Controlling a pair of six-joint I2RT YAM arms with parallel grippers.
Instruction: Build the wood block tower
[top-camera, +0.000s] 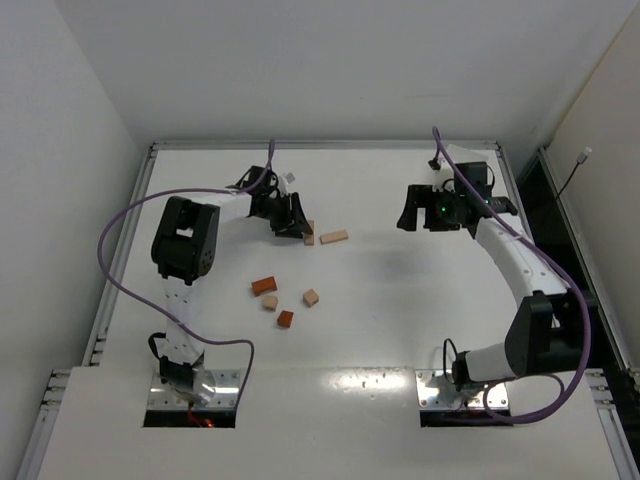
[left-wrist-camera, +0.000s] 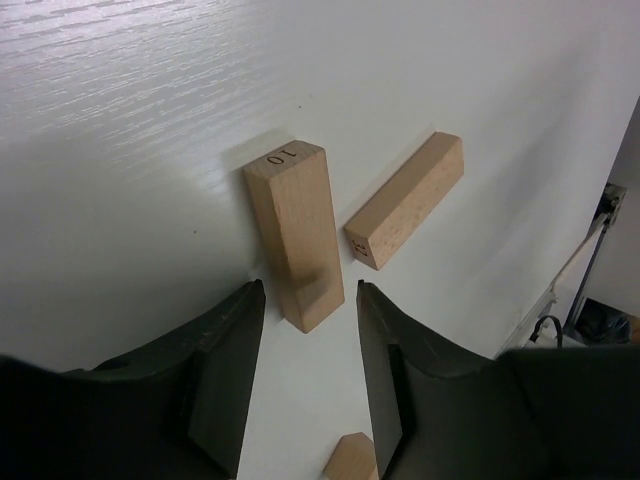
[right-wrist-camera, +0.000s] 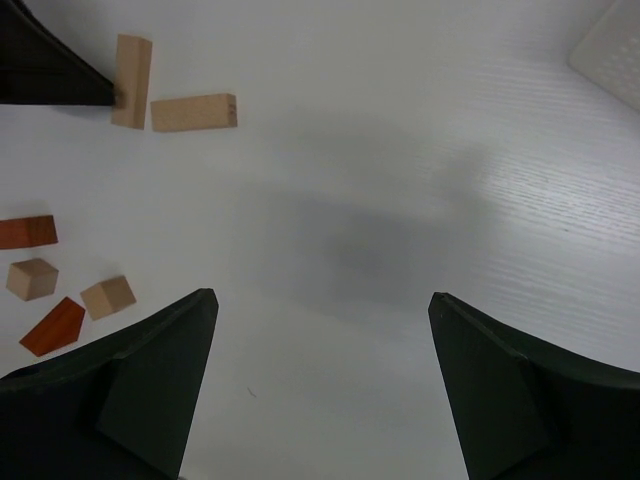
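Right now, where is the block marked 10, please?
Left wrist view: the block marked 10 sits between the left gripper's fingertips, another pale bar to its right.

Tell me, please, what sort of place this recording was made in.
Probably a robotics lab test cell: the left arm and right arm are bolted to a white table, plain white walls enclose it, and small wood blocks lie out.

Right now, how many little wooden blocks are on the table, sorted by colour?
Pale tan blocks: 4
Reddish-brown blocks: 2
Total: 6
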